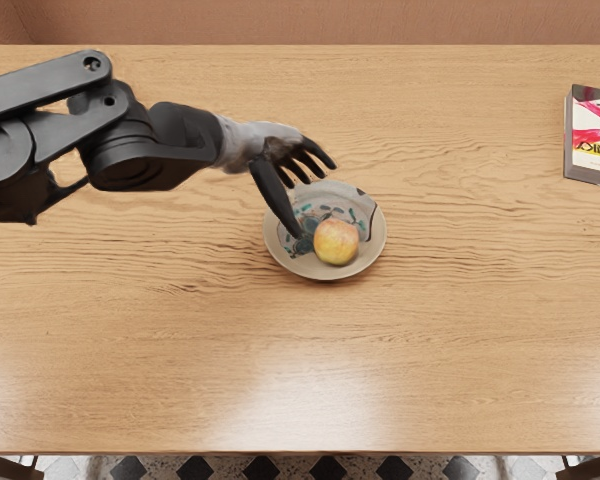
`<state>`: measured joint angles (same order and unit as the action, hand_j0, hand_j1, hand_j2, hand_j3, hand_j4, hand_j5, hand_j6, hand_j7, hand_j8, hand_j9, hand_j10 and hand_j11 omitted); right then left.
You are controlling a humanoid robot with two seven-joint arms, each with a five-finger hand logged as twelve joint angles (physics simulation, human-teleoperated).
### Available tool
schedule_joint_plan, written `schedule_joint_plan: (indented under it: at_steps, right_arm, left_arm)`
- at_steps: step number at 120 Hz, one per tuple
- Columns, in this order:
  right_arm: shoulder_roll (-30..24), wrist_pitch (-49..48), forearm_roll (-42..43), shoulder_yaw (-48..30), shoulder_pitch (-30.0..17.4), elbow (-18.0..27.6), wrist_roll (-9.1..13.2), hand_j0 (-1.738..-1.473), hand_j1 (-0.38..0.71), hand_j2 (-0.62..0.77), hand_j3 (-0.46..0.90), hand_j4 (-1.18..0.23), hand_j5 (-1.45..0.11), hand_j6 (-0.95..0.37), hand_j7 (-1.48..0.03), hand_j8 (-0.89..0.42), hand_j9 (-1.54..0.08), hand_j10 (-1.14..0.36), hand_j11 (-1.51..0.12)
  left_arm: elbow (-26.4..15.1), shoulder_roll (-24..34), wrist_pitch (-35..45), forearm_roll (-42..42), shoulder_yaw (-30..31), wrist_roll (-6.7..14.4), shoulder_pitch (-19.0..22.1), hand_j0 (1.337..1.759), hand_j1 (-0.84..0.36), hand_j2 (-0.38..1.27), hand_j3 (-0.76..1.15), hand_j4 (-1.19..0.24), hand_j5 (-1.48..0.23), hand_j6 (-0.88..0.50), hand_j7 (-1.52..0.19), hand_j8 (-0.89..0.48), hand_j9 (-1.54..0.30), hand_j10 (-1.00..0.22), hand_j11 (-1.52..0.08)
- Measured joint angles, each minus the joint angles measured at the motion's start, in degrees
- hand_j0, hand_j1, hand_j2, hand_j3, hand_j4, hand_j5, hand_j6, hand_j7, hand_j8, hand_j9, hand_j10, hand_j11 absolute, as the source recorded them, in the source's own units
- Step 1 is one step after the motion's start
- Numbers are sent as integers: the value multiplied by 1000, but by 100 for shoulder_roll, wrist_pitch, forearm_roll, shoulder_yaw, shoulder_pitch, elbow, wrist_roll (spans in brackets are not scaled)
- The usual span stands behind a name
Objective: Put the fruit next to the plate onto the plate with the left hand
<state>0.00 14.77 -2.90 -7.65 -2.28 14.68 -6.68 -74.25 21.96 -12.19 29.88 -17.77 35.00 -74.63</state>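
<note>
— Where to look for the fruit (336, 241)?
— Right on the plate (376, 240), a bit toward its near side. Round and smooth, yellow with a red blush.
— And the plate?
— Round and shallow, cream, with little blue-green marks painted inside. Near the middle of the desk (180, 340).
— What about the left hand (285, 155)?
— Dark, hard and shiny, with a grey wrist. Fingers (318, 156) spread apart, holding nothing. Up over the far-left rim of the plate, with one long finger pointing down close by the fruit. Hard to tell if touching.
— And the arm behind it?
— Thick and black, built of rounded blocks, in from the left edge.
— What sort of desk?
— Flat brown wood with wavy lines, a soft shine near the front edge.
— Anything else?
— Only a flat book (592, 135) at the right edge, with a glossy red, white and black cover.
</note>
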Motion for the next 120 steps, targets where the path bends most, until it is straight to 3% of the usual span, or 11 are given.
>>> schedule_joint_plan:
  at_steps: [25, 51, 67, 94, 120]
  right_arm:
    - [0, 0, 0, 0, 0, 0, 0, -1658, -307, -7, 0, -35, -45, -35, -45, -35, -45, -35, -45]
    - [0, 0, 1, 0, 0, 0, 0, -1658, -307, -7, 0, -35, -45, -35, -45, -35, -45, -35, -45]
    - [0, 0, 1, 0, 0, 0, 0, -1658, -307, -7, 0, -35, -45, -35, -45, -35, -45, -35, -45]
    - [0, 0, 0, 0, 0, 0, 0, -1658, -307, -7, 0, -35, -45, -35, -45, -35, -45, -35, -45]
    - [0, 0, 1, 0, 0, 0, 0, -1658, -307, -7, 0, -35, -45, -35, -45, -35, -45, -35, -45]
  left_arm:
    - [-84, 1154, -1735, -1970, -837, 0, 1136, 1658, 43, 53, 0, -259, -333, -256, -333, -255, -333, -256, -333]
    - [281, 1848, -2215, -3195, -1499, 0, 2287, 1658, 47, 51, 0, -253, -328, -252, -328, -252, -328, -252, -328]
    - [874, 2132, -2265, -3714, -1578, 0, 2457, 1658, 49, 51, 0, -251, -326, -250, -326, -250, -326, -250, -326]
    - [1534, 2499, -2283, -4272, -1608, 0, 2665, 1658, 51, 50, 0, -247, -323, -246, -323, -246, -323, -247, -323]
    - [1846, 2532, -2286, -4495, -1610, 0, 2788, 1658, 52, 49, 0, -245, -321, -244, -322, -244, -322, -245, -322]
